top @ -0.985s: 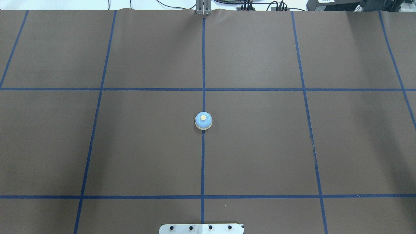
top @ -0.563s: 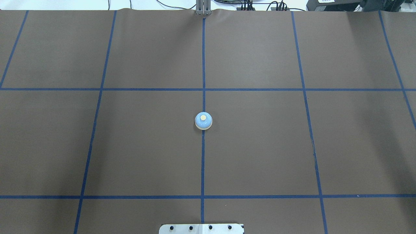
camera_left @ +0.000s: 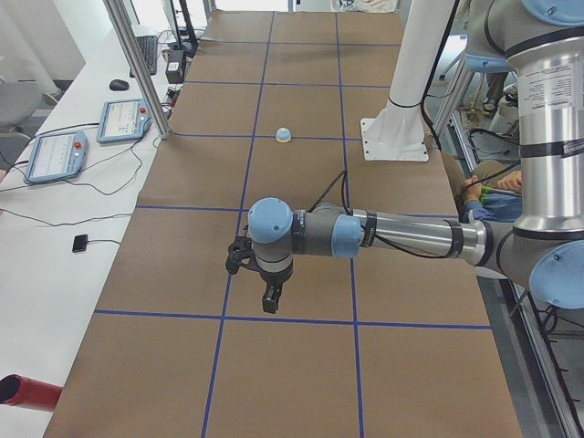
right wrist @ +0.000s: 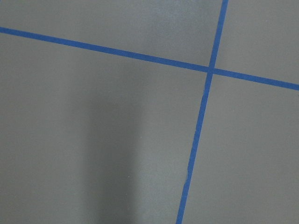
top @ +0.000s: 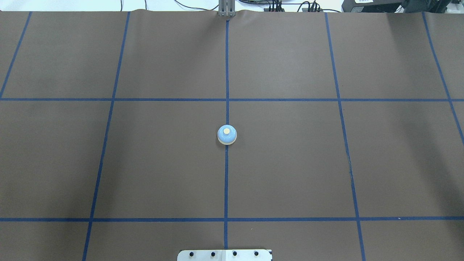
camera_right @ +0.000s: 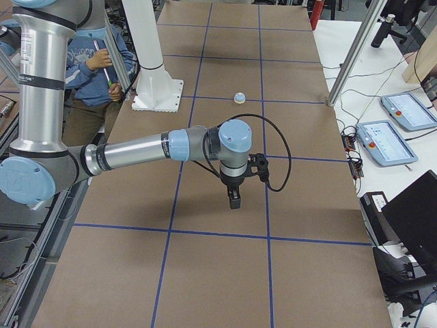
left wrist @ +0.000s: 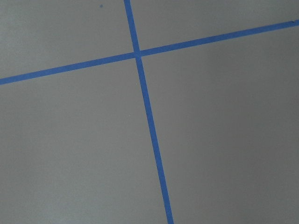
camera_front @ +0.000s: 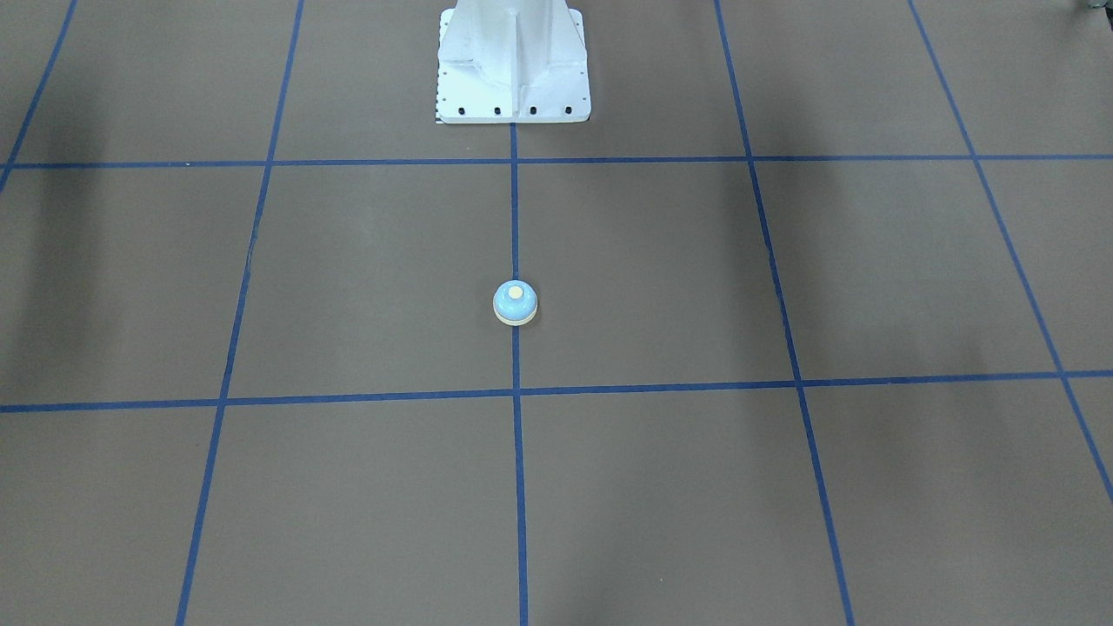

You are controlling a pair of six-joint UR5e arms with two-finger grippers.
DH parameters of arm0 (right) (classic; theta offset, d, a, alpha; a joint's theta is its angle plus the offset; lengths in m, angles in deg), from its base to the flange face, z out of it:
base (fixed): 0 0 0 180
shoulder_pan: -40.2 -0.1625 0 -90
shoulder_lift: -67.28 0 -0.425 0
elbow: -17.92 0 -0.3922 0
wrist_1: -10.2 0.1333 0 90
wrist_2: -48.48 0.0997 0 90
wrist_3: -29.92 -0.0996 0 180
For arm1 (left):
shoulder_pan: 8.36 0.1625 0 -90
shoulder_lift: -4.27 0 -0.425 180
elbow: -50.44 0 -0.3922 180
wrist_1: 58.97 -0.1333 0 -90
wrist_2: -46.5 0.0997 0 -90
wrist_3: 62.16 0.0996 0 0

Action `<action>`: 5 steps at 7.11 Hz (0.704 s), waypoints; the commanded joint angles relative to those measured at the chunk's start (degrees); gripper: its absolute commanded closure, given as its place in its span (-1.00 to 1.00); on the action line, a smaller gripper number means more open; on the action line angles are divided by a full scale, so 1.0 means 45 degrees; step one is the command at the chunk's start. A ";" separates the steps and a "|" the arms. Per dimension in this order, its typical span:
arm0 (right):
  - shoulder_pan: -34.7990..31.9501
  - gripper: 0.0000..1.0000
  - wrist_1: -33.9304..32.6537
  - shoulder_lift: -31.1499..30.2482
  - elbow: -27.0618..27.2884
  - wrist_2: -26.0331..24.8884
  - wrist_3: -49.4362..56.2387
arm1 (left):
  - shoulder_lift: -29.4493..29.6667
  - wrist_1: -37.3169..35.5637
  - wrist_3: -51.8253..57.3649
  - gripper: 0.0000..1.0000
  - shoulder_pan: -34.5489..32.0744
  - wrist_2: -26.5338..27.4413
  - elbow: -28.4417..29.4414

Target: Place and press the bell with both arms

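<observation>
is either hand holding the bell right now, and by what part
No. The small light-blue dome bell with cream base sits alone on the brown table, apart from the left hand and right hand.

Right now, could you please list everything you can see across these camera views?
bell: one, light blue with cream base and button, on the central tape line, mid-table.
table cover: one, brown, across the table.
tape lines: several, blue, forming a grid on the cover.
pedestal: one, white, bolted at the robot's side of the table.
teach pendants: two, grey with blue screens, on the white side bench.
person: one, blue top, beside the pedestal.
left arm: one, grey-silver, blue caps, over the table's left end.
right arm: one, same colours, over the right end.
left gripper: one, black, pointing down.
right gripper: one, black, pointing down.
</observation>
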 commanded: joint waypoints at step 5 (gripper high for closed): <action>-0.0024 -1.00 0.0059 -0.0021 -0.0215 -0.0110 -0.0100 | -0.0113 0.0449 -0.0034 -0.99 -0.0044 0.0047 -0.0543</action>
